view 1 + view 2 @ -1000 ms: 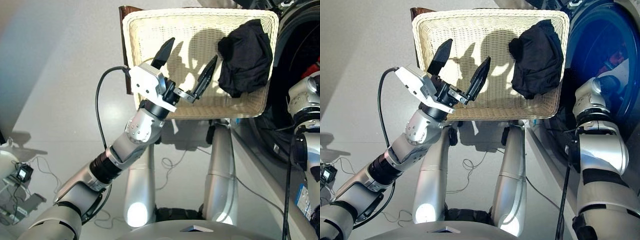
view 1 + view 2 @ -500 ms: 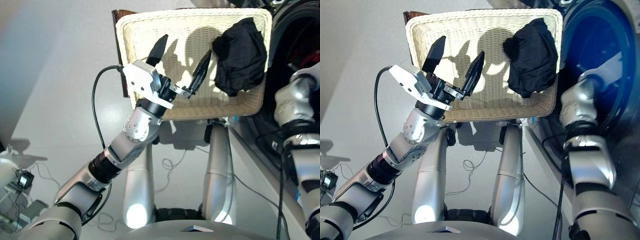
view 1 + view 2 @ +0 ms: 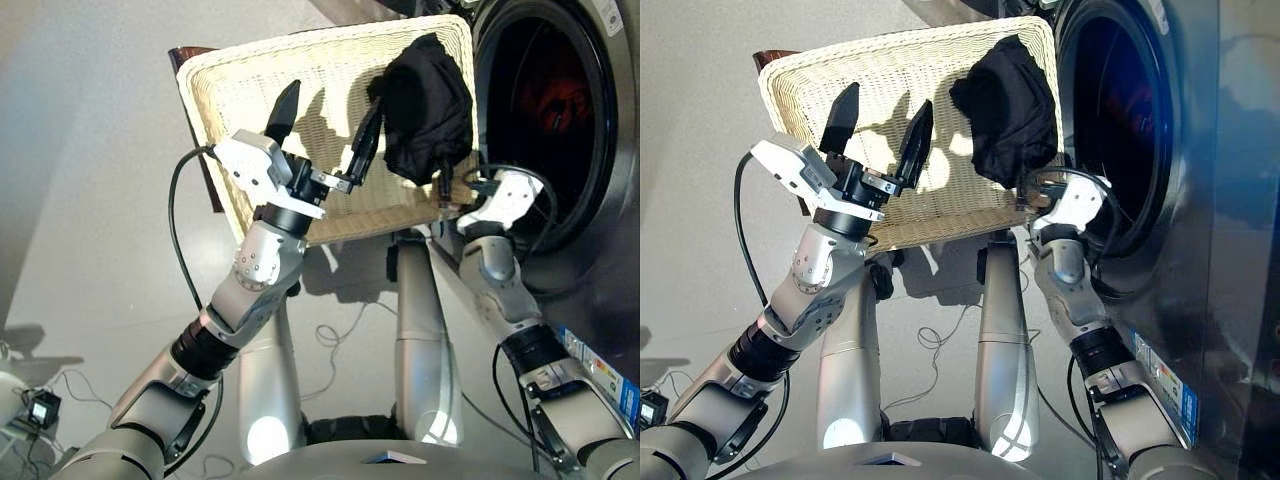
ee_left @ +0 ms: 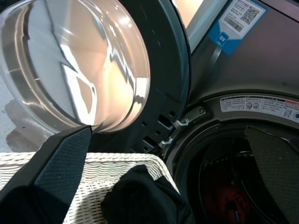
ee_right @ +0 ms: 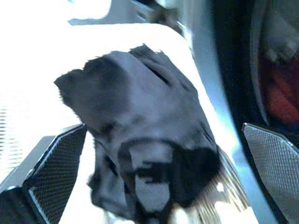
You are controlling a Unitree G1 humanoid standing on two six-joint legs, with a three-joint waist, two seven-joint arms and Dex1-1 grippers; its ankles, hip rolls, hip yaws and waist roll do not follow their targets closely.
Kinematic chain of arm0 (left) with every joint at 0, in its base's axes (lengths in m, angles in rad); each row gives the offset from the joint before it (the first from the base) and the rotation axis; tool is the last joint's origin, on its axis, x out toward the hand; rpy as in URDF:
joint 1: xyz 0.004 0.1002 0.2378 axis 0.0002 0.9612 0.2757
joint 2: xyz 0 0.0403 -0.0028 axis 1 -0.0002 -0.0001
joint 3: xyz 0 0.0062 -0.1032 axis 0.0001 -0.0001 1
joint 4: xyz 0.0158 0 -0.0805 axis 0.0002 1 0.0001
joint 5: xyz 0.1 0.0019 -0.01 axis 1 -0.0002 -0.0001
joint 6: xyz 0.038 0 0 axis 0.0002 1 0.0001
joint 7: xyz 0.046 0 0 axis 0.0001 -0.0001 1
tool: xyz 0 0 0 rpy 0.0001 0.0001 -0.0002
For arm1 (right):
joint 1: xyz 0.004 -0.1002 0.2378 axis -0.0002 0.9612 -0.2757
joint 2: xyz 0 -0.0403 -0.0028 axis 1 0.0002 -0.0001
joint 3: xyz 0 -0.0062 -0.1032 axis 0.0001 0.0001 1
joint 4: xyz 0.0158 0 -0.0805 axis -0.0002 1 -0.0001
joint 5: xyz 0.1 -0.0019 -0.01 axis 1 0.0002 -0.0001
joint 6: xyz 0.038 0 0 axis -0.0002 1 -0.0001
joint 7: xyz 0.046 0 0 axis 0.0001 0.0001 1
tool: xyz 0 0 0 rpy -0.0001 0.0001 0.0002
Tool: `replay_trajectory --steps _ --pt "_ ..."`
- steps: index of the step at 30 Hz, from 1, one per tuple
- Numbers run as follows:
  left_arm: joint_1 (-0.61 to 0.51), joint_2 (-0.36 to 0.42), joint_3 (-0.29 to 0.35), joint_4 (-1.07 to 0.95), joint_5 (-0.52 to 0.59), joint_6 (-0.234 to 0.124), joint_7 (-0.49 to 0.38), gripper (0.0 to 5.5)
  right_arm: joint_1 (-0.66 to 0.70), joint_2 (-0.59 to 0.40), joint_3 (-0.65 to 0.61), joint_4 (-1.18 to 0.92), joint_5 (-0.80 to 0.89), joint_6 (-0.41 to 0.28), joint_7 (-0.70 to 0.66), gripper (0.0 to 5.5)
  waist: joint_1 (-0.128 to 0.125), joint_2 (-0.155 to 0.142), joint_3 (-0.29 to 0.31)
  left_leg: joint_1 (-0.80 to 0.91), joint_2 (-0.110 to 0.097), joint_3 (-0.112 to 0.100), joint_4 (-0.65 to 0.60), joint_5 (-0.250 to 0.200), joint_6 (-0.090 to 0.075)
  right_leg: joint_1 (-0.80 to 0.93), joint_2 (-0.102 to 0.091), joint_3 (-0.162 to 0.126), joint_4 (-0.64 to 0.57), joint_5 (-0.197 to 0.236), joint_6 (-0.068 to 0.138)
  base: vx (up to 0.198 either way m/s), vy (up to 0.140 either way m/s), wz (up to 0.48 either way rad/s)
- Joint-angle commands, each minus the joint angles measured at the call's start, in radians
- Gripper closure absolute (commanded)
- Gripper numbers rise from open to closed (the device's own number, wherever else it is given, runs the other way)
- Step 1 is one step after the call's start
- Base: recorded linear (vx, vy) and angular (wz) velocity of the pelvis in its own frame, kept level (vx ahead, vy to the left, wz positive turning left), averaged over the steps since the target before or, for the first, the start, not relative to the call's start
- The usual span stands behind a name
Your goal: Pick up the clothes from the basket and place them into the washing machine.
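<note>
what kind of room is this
Likely a laundry area: a front-loading washing machine with its porthole door open, and a wicker basket holding a black garment beside it, on a plain grey floor.

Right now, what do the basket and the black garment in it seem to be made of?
The basket looks like cream woven wicker, matte: a fine weave shows on its floor and rim. It could be a plastic imitation. The black garment looks like soft matte fabric, since it lies crumpled in loose folds without shine.
</note>
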Motion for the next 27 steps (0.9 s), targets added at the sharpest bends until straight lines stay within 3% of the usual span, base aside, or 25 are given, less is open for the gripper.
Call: replay_trajectory --steps 1,14,27 --pt "-0.009 0.008 0.029 -0.094 0.026 -0.057 -0.035 0.0 -0.102 -0.035 0.031 0.007 -0.131 0.013 -0.013 0.0 0.04 -0.011 -0.016 0.015 0.002 -0.028 0.033 -0.022 -0.025 0.075 0.012 -0.047 -0.034 -0.014 0.006 0.0 0.0 0.0" --pt "-0.024 -0.018 -0.003 -0.111 -0.041 -0.053 -0.061 0.0 -0.473 -0.013 0.092 0.483 -0.133 0.083 -0.053 0.0 0.098 0.023 -0.016 -0.007 0.001 -0.034 0.025 -0.012 -0.027 0.056 0.008 -0.056 -0.037 -0.008 -0.001 0.0 0.0 0.0" --pt "-0.066 -0.025 -0.026 -0.112 -0.026 -0.046 -0.052 0.0 -0.641 0.011 0.173 0.88 -0.133 0.148 0.026 0.0 0.132 0.058 -0.016 -0.067 -0.005 -0.045 0.044 -0.012 -0.029 0.005 0.002 -0.066 -0.025 -0.005 -0.001 0.0 0.0 0.0"
